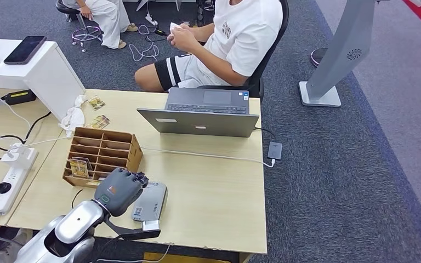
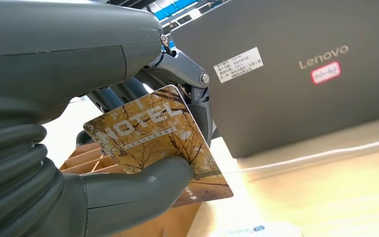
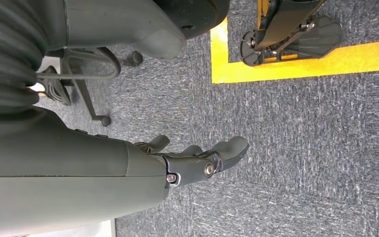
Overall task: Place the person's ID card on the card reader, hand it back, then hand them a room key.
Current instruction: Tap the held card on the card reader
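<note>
One room key (image 2: 158, 143), printed HOTEL, is pinched between thumb and fingers of the left hand (image 1: 121, 189) just beside the cardboard organizer (image 1: 103, 154), while the right hand (image 3: 197, 160) hangs empty, fingers loosely apart, over carpet.

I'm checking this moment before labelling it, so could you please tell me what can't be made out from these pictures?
- Hotel key card: in the head view the left hand covers it; the small print under HOTEL is unreadable in the left wrist view.
- Card reader: partly under the left hand; its label is too small to read.
- Seated person: cut off by the head view's top edge; what they hold is unclear.
- Right hand: hangs open over carpet.
</note>
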You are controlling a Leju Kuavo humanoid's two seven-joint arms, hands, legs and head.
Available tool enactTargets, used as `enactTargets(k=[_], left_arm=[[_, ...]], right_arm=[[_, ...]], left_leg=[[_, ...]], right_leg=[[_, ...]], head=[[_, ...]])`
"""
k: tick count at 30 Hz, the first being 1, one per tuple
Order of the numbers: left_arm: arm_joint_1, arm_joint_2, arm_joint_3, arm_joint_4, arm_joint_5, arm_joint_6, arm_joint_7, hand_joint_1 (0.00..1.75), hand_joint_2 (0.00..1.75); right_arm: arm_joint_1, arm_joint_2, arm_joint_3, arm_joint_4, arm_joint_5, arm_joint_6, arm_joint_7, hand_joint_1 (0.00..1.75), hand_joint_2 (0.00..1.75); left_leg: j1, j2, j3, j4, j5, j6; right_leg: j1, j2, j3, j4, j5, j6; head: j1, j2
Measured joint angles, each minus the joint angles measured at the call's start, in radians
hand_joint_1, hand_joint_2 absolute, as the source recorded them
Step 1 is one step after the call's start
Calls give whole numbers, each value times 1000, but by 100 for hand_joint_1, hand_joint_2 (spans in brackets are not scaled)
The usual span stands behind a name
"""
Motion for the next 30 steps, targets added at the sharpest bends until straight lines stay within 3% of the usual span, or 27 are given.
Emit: enactTargets(k=[18, 30], left_arm=[[66, 65, -15, 7, 54, -78, 14, 175, 175], [97, 64, -25, 7, 99, -77, 13, 175, 175]], right_arm=[[0, 0, 3, 0, 2, 7, 12, 0, 175], [-2, 0, 23, 0, 18, 11, 10, 0, 175]], left_leg=[[0, 0, 0, 0, 0, 0], [0, -1, 1, 0, 0, 0]], right_leg=[[0, 0, 0, 0, 0, 0], [0, -1, 2, 0, 0, 0]], head=[[0, 0], [0, 0]])
